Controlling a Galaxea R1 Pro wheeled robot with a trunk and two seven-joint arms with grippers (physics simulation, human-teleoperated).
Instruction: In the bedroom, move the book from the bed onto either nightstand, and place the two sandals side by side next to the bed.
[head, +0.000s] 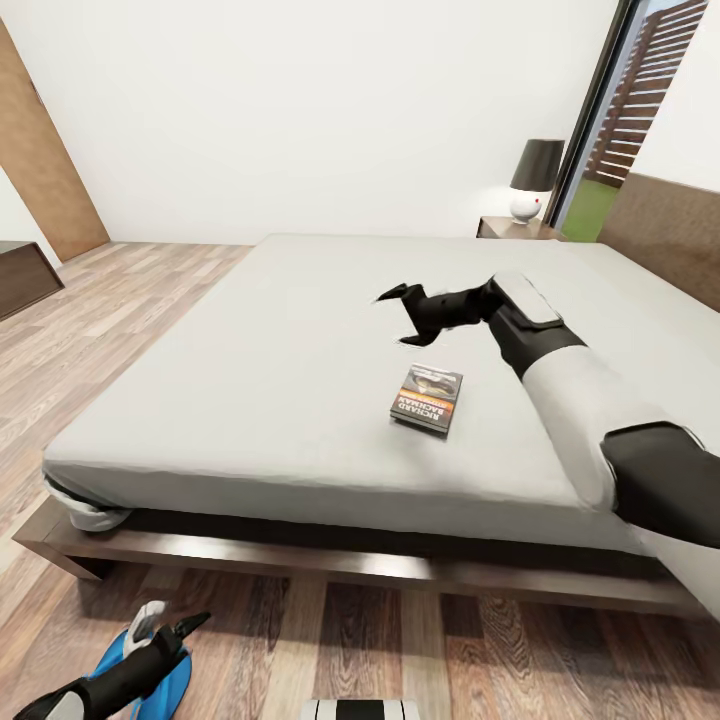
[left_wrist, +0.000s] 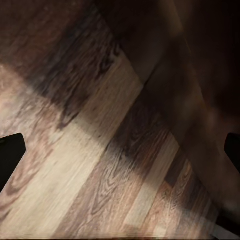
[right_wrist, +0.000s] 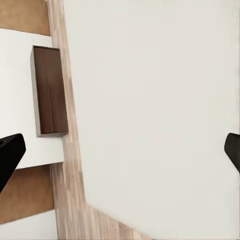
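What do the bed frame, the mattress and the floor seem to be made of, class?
Bed frame: apparently dark brown wood with a smooth finish; faint grain shows along the rail.
Mattress: looks like pale grey fabric, matte, bunched at one corner.
Floor: seemingly light wood planks, with visible grain and seams.

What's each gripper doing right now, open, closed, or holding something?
Left gripper: open, empty, low over a blue sandal on the floor.
Right gripper: open, empty, above the bed beyond the book.
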